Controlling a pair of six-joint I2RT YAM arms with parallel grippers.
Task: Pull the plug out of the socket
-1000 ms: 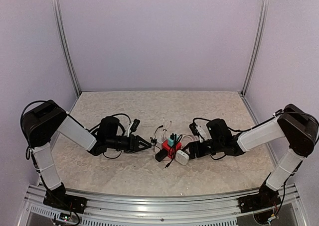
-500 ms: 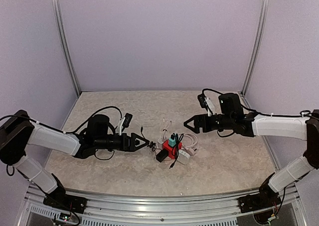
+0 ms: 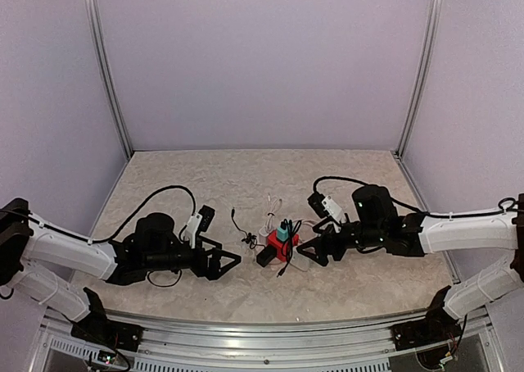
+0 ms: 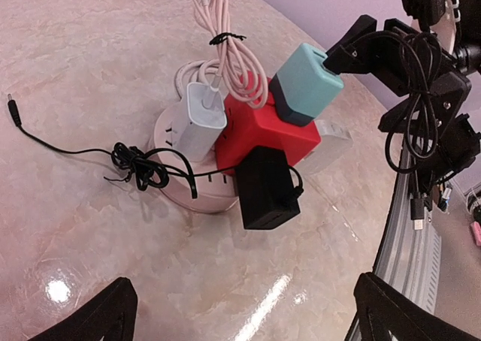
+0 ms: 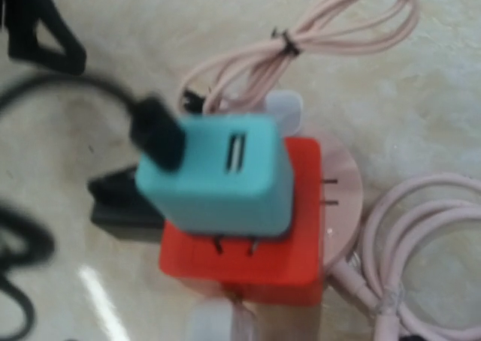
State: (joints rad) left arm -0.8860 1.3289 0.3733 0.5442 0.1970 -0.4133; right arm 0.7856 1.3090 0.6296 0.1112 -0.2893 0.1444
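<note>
The red socket cube (image 3: 284, 244) stands on a round pink base (image 4: 177, 185) mid-table. In its top sits a teal plug (image 4: 307, 82) with a black cable. A black plug (image 4: 267, 188) is in its near side and a white plug (image 4: 201, 119) in its left side. In the right wrist view the teal plug (image 5: 218, 173) fills the middle above the socket (image 5: 248, 264), its prongs hidden. My left gripper (image 3: 224, 263) is open, a short way left of the cube. My right gripper (image 3: 309, 252) is open, close to the cube's right side, holding nothing.
A bundled pink cable (image 4: 225, 48) lies behind the cube, and more pink cable coils (image 5: 421, 236) lie to its right. A thin black wire bundle (image 4: 139, 167) trails left of the base. A pale block (image 4: 331, 140) sits at the cube's right.
The left gripper has drawn back to the near left and opened wide. The right gripper swung from the back right down to the cube's right side.
</note>
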